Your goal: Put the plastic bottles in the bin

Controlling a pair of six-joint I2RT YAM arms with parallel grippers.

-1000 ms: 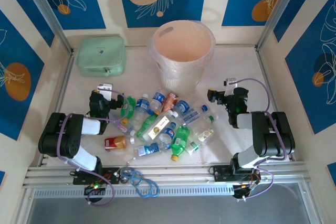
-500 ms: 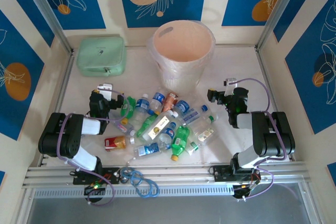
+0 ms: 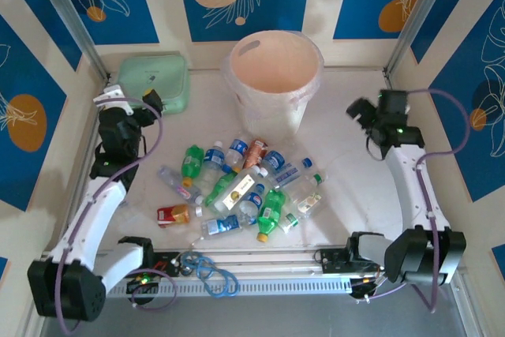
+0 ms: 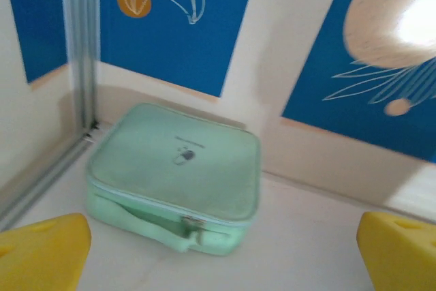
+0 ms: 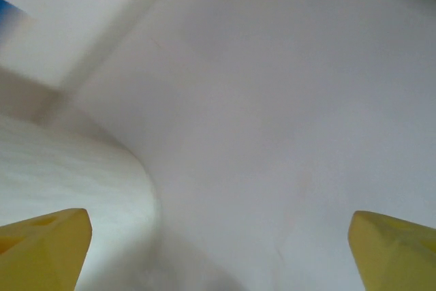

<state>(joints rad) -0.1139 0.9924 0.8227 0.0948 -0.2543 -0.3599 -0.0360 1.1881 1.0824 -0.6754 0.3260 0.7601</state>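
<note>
The plastic bottles [image 3: 241,187] lie at all angles on the table [image 3: 347,195] before the bin [image 3: 272,104], inward of and nearer the bases than the left end effector [image 3: 150,102] and right end effector [image 3: 359,110], both spread wide, empty, about equally near, having swung outward from beside them.

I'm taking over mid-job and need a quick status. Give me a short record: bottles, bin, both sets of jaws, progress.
bottles: heaped on the table, none held
bin: upright behind the heap, no bottle visible inside
left jaws: open, empty, facing the mint-green case
right jaws: open, empty, to the right of the bin, apart from it
progress: nothing binned yet
</note>
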